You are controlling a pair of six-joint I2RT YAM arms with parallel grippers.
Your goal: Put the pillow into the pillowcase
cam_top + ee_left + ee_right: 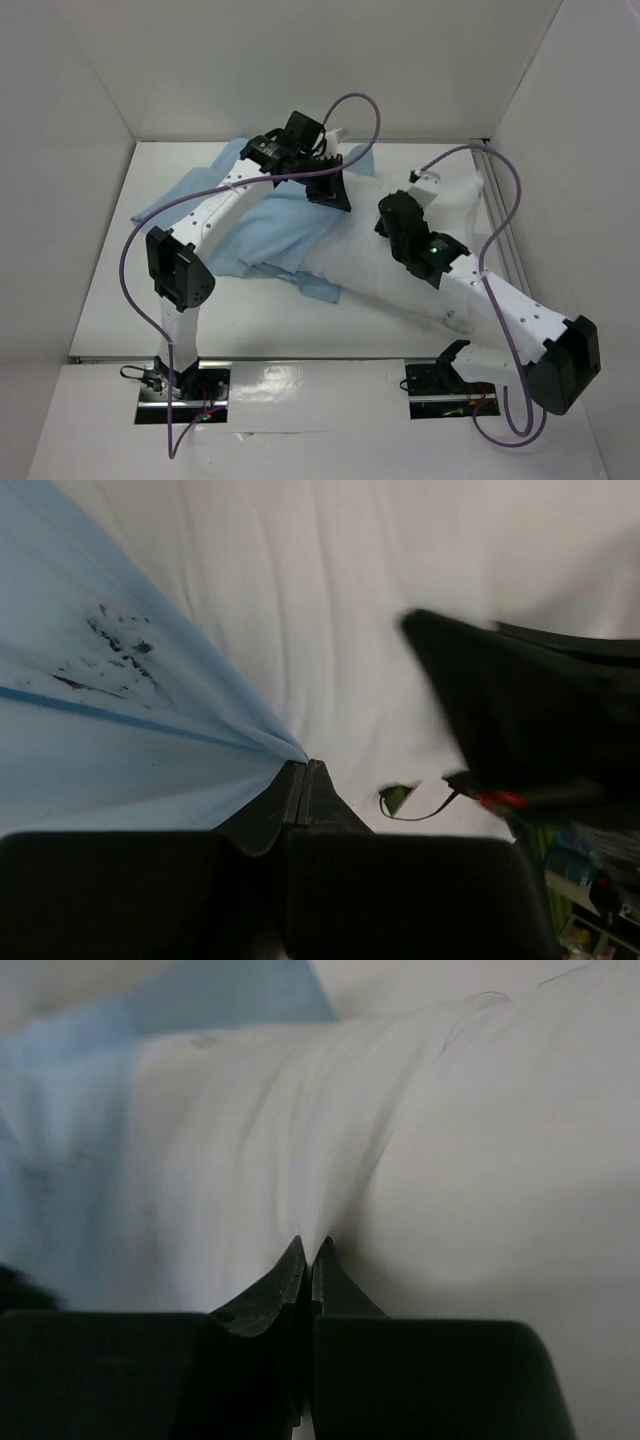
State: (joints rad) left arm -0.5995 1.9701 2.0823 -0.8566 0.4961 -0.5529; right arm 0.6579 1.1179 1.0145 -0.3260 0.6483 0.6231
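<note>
Across the middle of the white table (110,300) the pillow (365,262) lies slantwise, its near right end hidden under the right arm. The light blue pillowcase (265,225) overlaps its far left part and sprawls crumpled toward the left wall. From above I cannot tell whether any of the pillow sits inside it. The left gripper (303,770) is clenched on a taut pleat of the blue cloth. The right gripper (308,1250) is pinched tight on a raised fold of the pillow's white fabric. A dark blurred shape (520,720) fills the right of the left wrist view, too smeared to name.
</note>
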